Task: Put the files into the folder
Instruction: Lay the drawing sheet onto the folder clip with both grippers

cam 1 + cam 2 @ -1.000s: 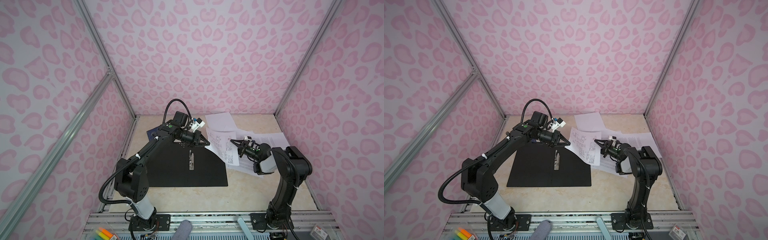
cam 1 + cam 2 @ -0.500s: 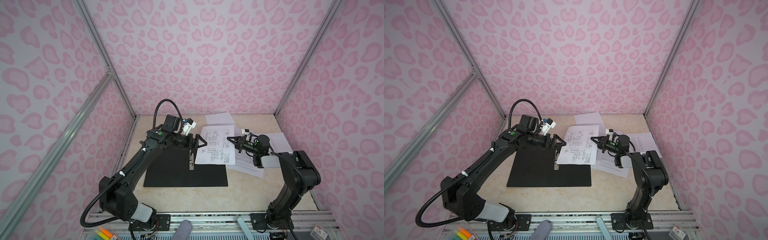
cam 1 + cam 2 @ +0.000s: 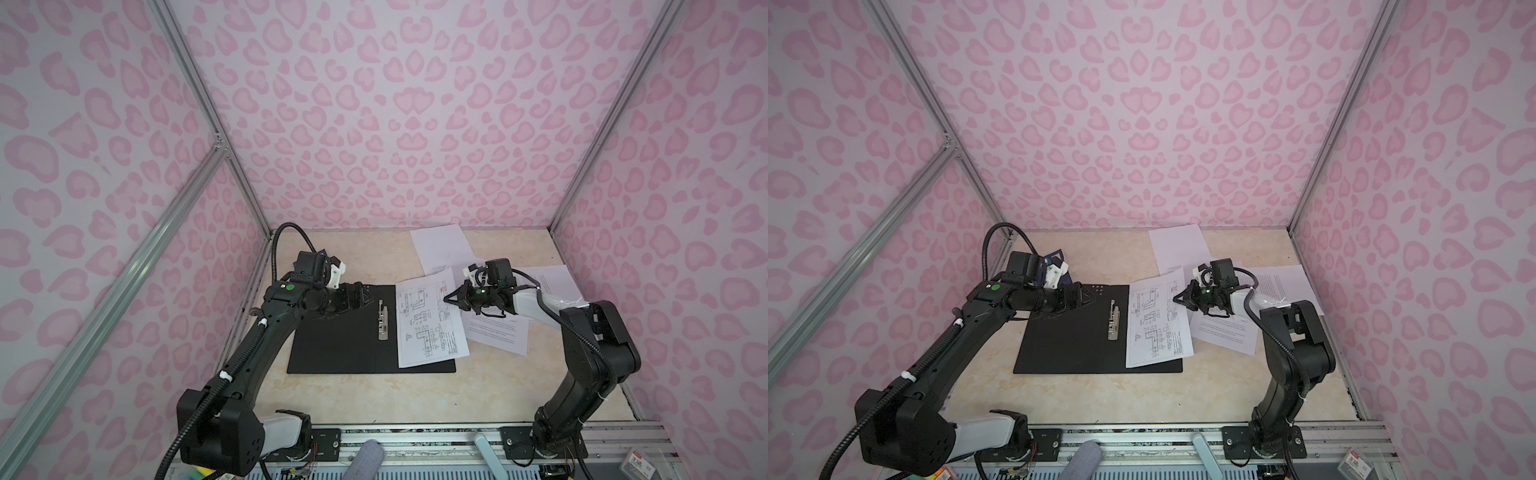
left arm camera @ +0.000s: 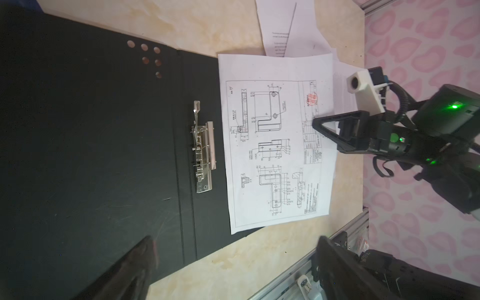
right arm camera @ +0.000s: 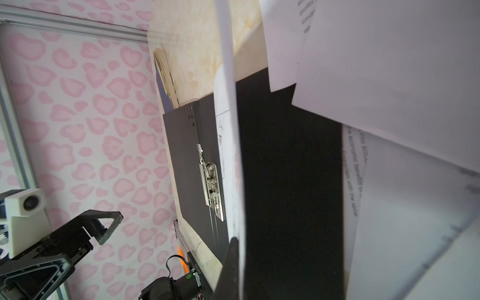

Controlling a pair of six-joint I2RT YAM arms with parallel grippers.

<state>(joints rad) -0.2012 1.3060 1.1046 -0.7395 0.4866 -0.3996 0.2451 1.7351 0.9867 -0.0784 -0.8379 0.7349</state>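
Left wrist view: drawing sheet (image 4: pixel 278 145) lies on open folder (image 4: pixel 104 155), beside clip (image 4: pixel 204 155). Right gripper (image 4: pixel 315 124) pinches its edge; left gripper (image 3: pixel 365 296) gapes, empty. Paper is light, limp and slippery, so grip at the edge.

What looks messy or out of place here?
The drawing sheet lies crooked on the open folder, sticking out past its edge and beside the clip. Other sheets lie scattered, overlapping, on the table.

Inside of folder (image 3: pixel 332 345) black; clip (image 3: pixel 382 322) silver. White drawing sheet (image 3: pixel 428 328), black linework, red stamp (image 4: pixel 311 98). Lilac walls (image 3: pixel 395 124), pink blotches. Cream marbled tabletop (image 3: pixel 374 399).
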